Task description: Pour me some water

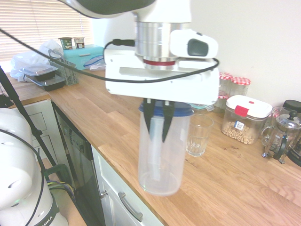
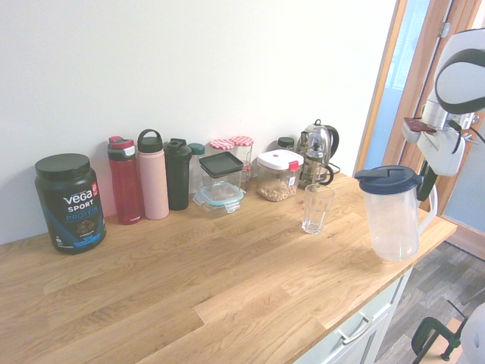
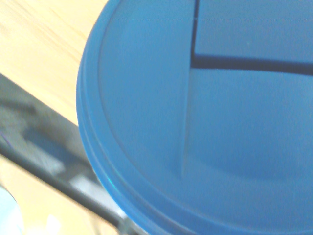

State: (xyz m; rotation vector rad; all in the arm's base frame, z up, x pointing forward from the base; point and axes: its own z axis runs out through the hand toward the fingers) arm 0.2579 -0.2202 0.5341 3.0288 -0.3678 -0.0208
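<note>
A clear plastic pitcher (image 1: 160,160) with a blue lid (image 2: 389,180) stands upright by the wooden counter's front edge; whether it rests on the wood or hangs just above it is unclear. My gripper (image 1: 157,123) comes down from above, shut on the pitcher's handle (image 2: 429,220) with its dark fingers on either side. The blue lid (image 3: 205,122) fills the wrist view. An empty drinking glass (image 1: 199,134) stands upright just behind the pitcher, to its left in the second exterior view (image 2: 316,208). I cannot make out a water level inside the pitcher.
Along the wall stand a white-lidded food box (image 1: 244,120), a French press (image 1: 282,136), a kettle (image 2: 317,152), a glass box (image 2: 221,182), red (image 2: 125,182), pink (image 2: 151,174) and black (image 2: 177,174) bottles, and a protein tub (image 2: 68,202). Cabinet fronts drop below the counter edge (image 1: 117,188).
</note>
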